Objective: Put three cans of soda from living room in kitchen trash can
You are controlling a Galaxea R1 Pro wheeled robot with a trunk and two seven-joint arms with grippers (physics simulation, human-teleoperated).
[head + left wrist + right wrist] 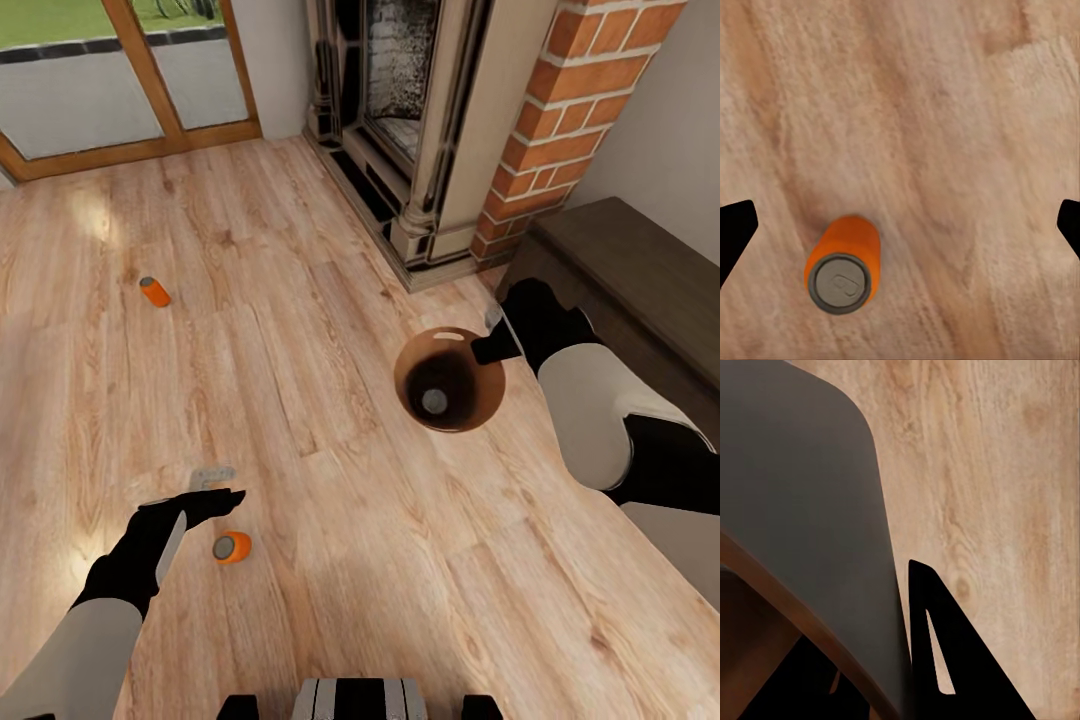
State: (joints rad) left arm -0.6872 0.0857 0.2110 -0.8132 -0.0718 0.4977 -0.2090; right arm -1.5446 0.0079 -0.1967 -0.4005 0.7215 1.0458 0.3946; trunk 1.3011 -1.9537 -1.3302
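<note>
The brown trash can (480, 397) is held up above the living room's wood floor, with the grey top of one can of soda (434, 402) showing inside it. My right gripper (492, 340) is shut on its rim; in the right wrist view the trash can wall (795, 495) runs between the fingers (945, 660). A second orange can of soda (231, 547) stands upright just right of my left gripper (215, 488), which hangs open above the floor. The left wrist view has this can (842, 262) below the wide-open left gripper (900, 225). A third can of soda (154, 291) lies far left.
A stone fireplace (420, 130) with a red brick column (570, 110) rises behind the bin. A dark wooden cabinet (640, 270) stands at the right by my right arm. Wood-framed glass doors (120, 90) close the far left. Open floor lies between the cans.
</note>
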